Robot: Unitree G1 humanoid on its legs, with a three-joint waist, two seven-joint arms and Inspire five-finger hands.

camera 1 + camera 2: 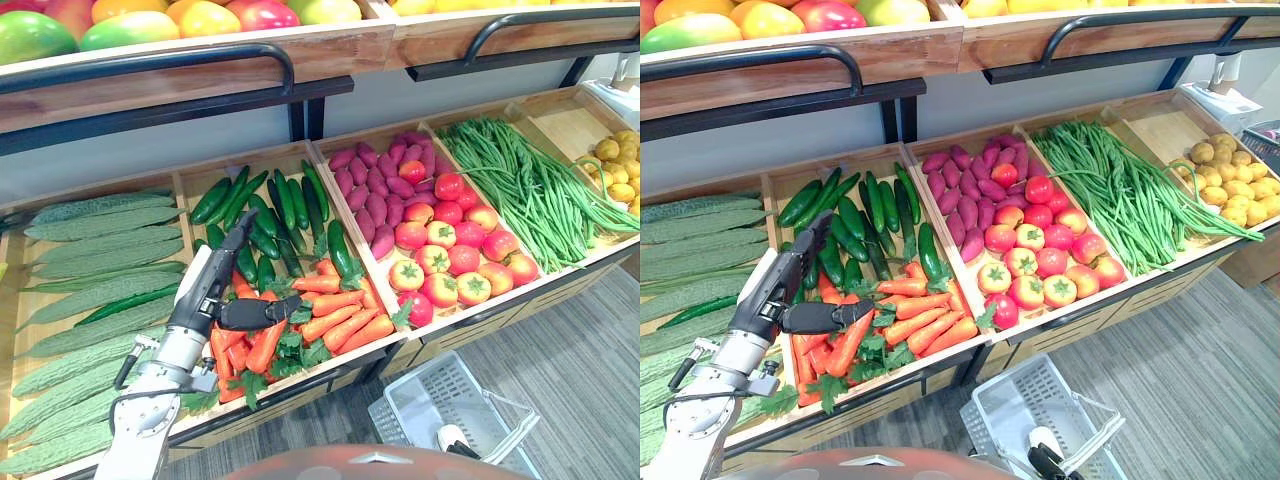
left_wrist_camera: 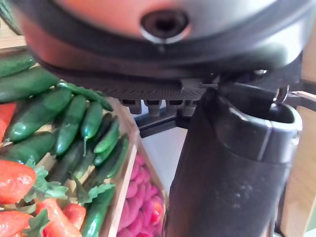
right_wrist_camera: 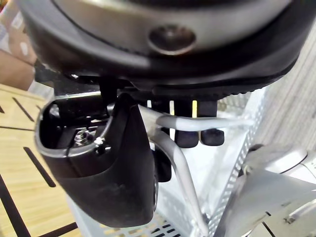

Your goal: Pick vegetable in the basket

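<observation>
Left robot hand (image 1: pixel 207 293), spread wide, hovered over carrots (image 1: pixel 338 322); right robot hand (image 3: pixel 111 170) clutched the basket (image 1: pixel 428 385) at five o'clock. Closing might snag cucumbers (image 1: pixel 268 215).

My left hand (image 1: pixel 215 282), fingers straight, is stretched over carrots (image 1: pixel 335 322) and small cucumbers (image 1: pixel 286 200) in a wooden bin; a grey basket (image 1: pixel 420 395) sits lower right.

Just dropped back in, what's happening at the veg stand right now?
The left hand is open over the compartment of carrots and cucumbers, with its fingers straight toward the cucumbers and holding nothing. The right hand is curled round the wire handle of the grey basket, held low in front of the stand. I see no vegetable in it, so nothing has been picked yet.
</observation>
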